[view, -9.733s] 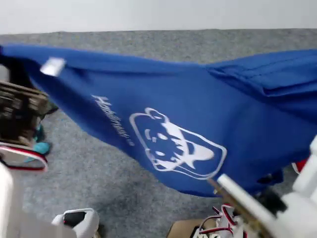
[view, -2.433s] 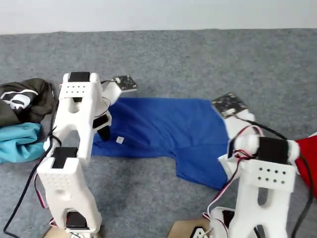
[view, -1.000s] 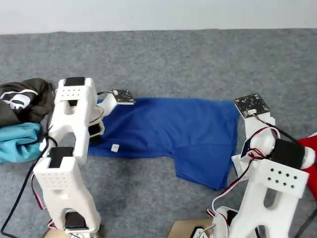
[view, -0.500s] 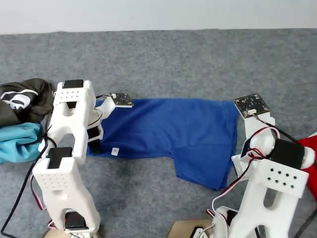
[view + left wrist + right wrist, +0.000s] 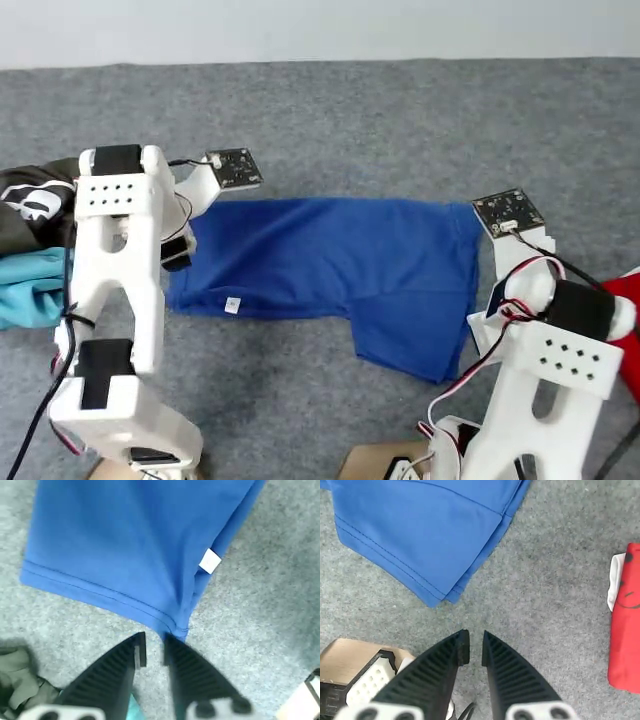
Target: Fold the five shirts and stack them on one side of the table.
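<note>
the blue shirt [image 5: 330,265] lies flat in the middle, with free grey table [image 5: 400,120] around its edges, left gripper [image 5: 155,647] at one corner, right gripper [image 5: 475,642] off another, both almost closed and empty.

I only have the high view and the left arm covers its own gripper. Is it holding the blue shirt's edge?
Observer: No. The left wrist view shows the left gripper holding nothing. Its jaws are nearly together, and the tips sit right beside the hemmed corner of the blue shirt.
Operator: And the right one?
Observer: In the right wrist view the right gripper holds nothing either, jaws nearly together. It is over the bare grey table cover, between the blue shirt's doubled corner and the red shirt.
</note>
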`<action>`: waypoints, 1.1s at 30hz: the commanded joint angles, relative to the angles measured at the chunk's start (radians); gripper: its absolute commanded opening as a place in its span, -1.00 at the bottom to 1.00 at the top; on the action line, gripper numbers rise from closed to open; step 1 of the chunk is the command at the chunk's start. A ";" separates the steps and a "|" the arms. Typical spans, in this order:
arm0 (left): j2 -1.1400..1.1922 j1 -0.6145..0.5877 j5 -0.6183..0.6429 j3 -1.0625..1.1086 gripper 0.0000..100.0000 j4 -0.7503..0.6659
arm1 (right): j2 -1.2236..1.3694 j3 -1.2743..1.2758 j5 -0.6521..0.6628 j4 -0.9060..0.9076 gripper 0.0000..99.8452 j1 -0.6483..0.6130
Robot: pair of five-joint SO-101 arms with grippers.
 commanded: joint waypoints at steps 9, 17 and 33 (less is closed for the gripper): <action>0.341 0.000 0.077 -0.028 -1.00 -0.046 | -0.025 -0.061 -0.012 0.044 -0.90 0.008; 0.387 -0.028 0.040 -0.050 -1.00 -0.003 | -0.025 -0.060 -0.012 0.044 -0.90 0.012; -0.014 0.140 0.222 -0.122 -1.00 -0.011 | -0.283 -0.064 -0.012 0.044 -0.90 0.013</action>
